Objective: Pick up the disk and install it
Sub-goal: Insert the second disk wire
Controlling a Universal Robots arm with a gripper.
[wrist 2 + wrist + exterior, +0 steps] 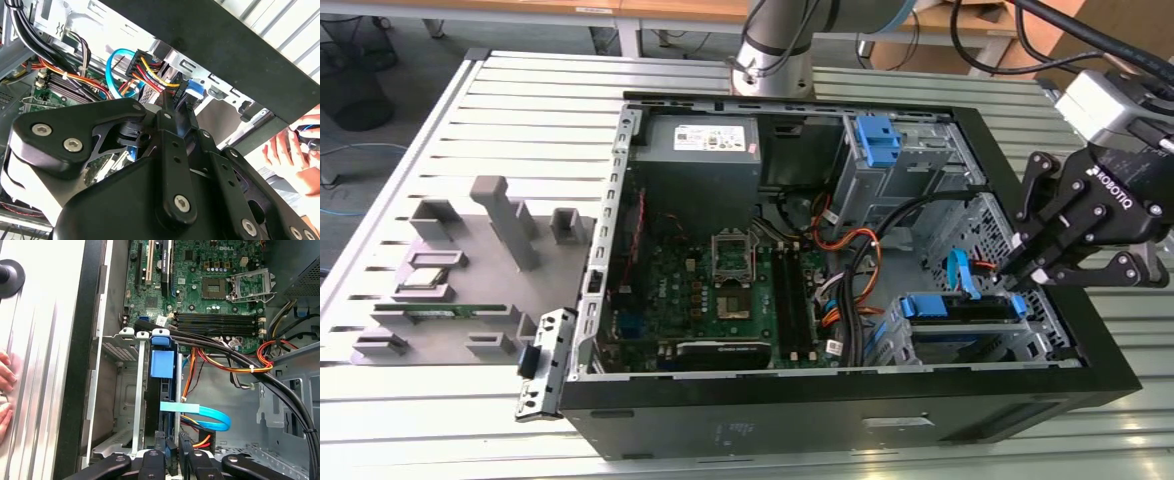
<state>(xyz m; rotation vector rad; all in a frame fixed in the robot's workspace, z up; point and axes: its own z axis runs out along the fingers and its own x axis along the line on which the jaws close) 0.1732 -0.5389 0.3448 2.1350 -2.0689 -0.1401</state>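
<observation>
You're at the install end of the job, not the pick-up: the disk (pixel 963 307) already sits in the drive cage at the near corner of the open computer case (pixel 854 410), on the exterior view's right, its blue carrier showing between the cage rails. In the first wrist view the same disk (pixel 161 390) stands edge-on in its slot, blue tab (pixel 162 363) toward the motherboard (pixel 210 280) and a light-blue data cable (pixel 200 412) curling off beside it. Your gripper (pixel 1031 268) hangs just above the cage with its fingers (pixel 1047 272) drawn close together, tips down by the disk's cable end; they seem to pinch nothing, though where the tips go among the wires (pixel 150 70) the second wrist view is crowded and I wouldn't swear to it. By my reading the disk is home or nearly so — what remains is seating and connection. The next move calls for a short, straight press along the slot, clear of the orange and black cable bundle (pixel 235 360) — and mind the person's hand (pixel 5 390) resting on the bench (pixel 45 340) beside the case.
</observation>
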